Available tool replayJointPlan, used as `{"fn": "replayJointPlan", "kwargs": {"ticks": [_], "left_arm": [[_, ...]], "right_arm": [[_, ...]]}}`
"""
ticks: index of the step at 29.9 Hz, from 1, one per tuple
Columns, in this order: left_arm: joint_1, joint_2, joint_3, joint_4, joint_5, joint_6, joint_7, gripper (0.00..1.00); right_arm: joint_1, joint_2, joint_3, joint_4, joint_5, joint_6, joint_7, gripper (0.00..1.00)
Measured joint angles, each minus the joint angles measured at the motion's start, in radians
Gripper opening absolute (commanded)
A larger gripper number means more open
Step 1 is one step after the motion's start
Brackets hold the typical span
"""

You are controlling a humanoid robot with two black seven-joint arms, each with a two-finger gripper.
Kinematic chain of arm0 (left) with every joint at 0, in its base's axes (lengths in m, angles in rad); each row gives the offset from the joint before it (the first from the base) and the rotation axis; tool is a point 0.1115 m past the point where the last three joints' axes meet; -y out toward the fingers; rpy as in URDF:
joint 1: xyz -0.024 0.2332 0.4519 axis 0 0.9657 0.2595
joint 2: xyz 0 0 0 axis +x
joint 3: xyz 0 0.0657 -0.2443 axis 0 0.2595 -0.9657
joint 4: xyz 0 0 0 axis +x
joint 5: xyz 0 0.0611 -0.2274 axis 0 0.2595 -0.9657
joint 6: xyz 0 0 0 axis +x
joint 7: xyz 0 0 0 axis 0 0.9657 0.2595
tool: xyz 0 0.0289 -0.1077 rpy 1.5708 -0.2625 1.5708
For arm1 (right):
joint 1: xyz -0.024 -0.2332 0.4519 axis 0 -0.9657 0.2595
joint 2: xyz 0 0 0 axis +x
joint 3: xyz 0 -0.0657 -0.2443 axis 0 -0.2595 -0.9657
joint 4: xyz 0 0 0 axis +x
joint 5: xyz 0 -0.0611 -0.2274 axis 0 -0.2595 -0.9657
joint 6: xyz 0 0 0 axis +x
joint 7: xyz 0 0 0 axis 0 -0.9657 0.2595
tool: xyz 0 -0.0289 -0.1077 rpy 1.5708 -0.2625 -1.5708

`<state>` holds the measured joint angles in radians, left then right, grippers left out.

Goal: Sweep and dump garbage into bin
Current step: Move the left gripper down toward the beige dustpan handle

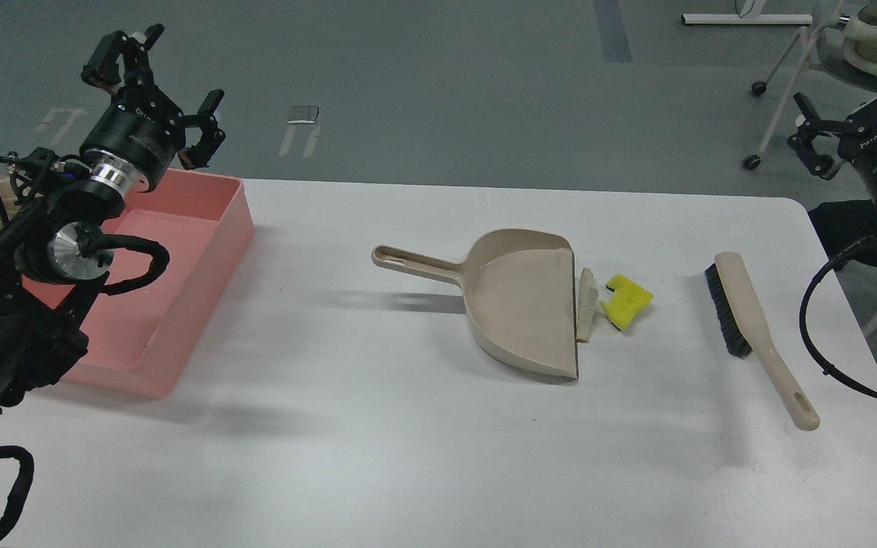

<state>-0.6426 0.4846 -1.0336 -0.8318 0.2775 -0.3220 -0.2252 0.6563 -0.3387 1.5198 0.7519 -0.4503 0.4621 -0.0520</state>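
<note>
The garbage lies mid-table on the white table [377,426]: a yellow notched sponge chunk [627,301] and a white bread piece [587,304] with a brown crust, which rests against the lip of the beige dustpan [530,301]. The pink bin [210,281] sits at the table's left edge and looks empty. My left gripper [168,87] hovers open above the bin's far corner, holding nothing. At the table's far right my right gripper [853,95] is raised with its fingers spread, also empty. A beige brush [751,327] with black bristles lies right of the scraps.
The dustpan's handle [416,262] points left toward the bin. The brush handle [792,388] points toward the front right corner. A wheeled chair base [781,84] stands on the floor beyond the table's right end.
</note>
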Motion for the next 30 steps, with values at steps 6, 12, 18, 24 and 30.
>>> {"fn": "replayJointPlan", "kwargs": {"ticks": [6, 12, 18, 24, 30], "left_arm": [[-0.009, 0.001, 0.012, -0.004, 0.002, 0.0, -0.006, 0.98], [-0.023, 0.002, 0.015, -0.005, -0.001, 0.0, -0.007, 0.98], [-0.03, 0.001, 0.014, -0.004, -0.005, -0.003, -0.007, 0.98], [-0.036, 0.002, 0.016, 0.007, -0.007, 0.004, 0.0, 0.98], [-0.033, -0.007, 0.017, -0.001, -0.003, -0.003, 0.0, 0.98]], "right_arm": [[0.001, -0.001, 0.002, 0.001, 0.001, -0.002, 0.001, 1.0], [0.007, -0.008, 0.002, 0.001, 0.001, -0.007, 0.001, 1.0], [0.008, -0.009, 0.005, 0.004, 0.003, -0.009, 0.001, 1.0], [0.007, -0.01, 0.006, 0.008, 0.006, -0.003, -0.001, 1.0], [0.007, -0.008, 0.008, 0.014, 0.007, 0.002, 0.001, 1.0]]}}
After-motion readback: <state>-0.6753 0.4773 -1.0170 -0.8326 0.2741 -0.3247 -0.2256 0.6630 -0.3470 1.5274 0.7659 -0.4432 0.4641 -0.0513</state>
